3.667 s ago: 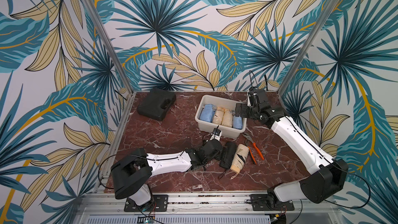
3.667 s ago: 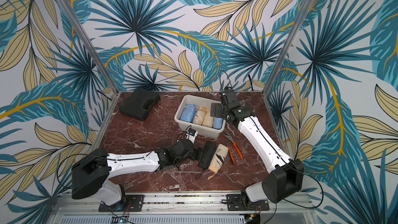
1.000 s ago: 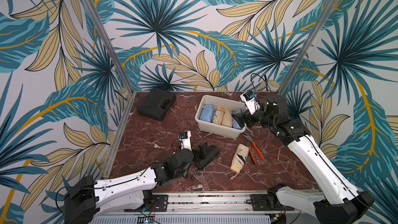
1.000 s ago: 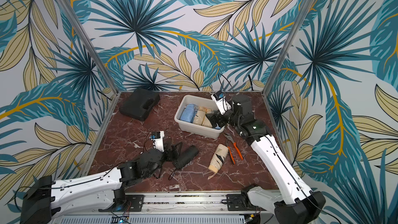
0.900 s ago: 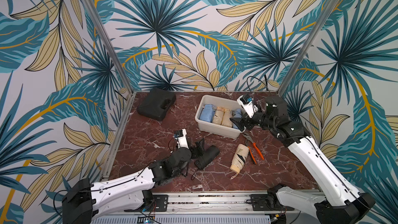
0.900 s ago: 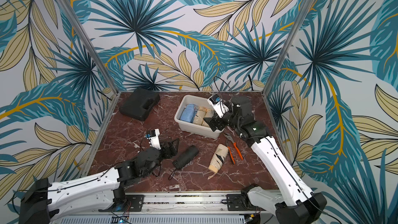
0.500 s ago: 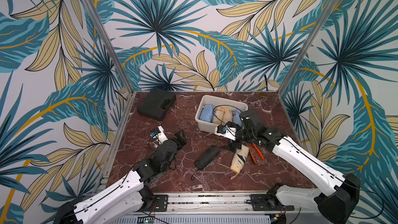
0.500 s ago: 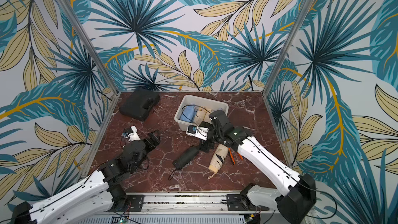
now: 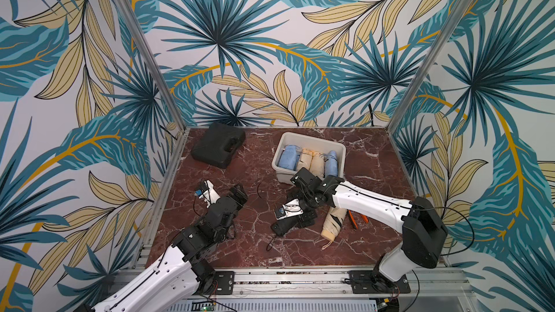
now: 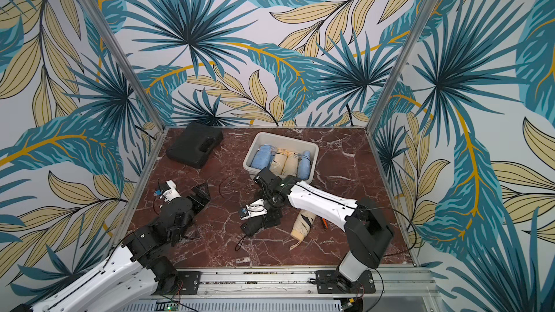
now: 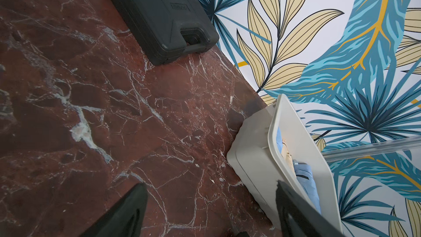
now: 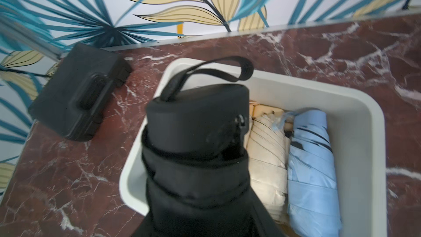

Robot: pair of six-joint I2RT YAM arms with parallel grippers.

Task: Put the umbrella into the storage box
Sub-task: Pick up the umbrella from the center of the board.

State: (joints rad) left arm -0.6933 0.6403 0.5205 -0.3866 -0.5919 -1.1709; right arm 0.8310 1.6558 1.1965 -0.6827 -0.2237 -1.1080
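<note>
A black folded umbrella [image 9: 280,226] [image 10: 250,226] lies on the marble table in both top views. My right gripper [image 9: 303,219] [image 10: 270,219] is down over it, jaws wide on either side. In the right wrist view the black umbrella [image 12: 198,133] fills the middle and hides the fingers. Behind it stands the off-white storage box [image 9: 312,139] [image 10: 285,138] [image 12: 355,101], with several blue and beige umbrellas inside. A beige umbrella [image 9: 332,223] lies just right of the black one. My left gripper [image 9: 238,195] [image 11: 209,201] is open and empty at the left front.
A black hard case [image 9: 217,148] [image 11: 159,17] sits at the back left. Orange-handled pliers [image 9: 359,219] lie right of the beige umbrella, partly under my right arm. The left wrist view shows the storage box wall [image 11: 252,151] ahead of the open fingers.
My right arm swung from the box down onto the black umbrella. My left arm drew back from the black umbrella toward the left front. The umbrella stayed on the table.
</note>
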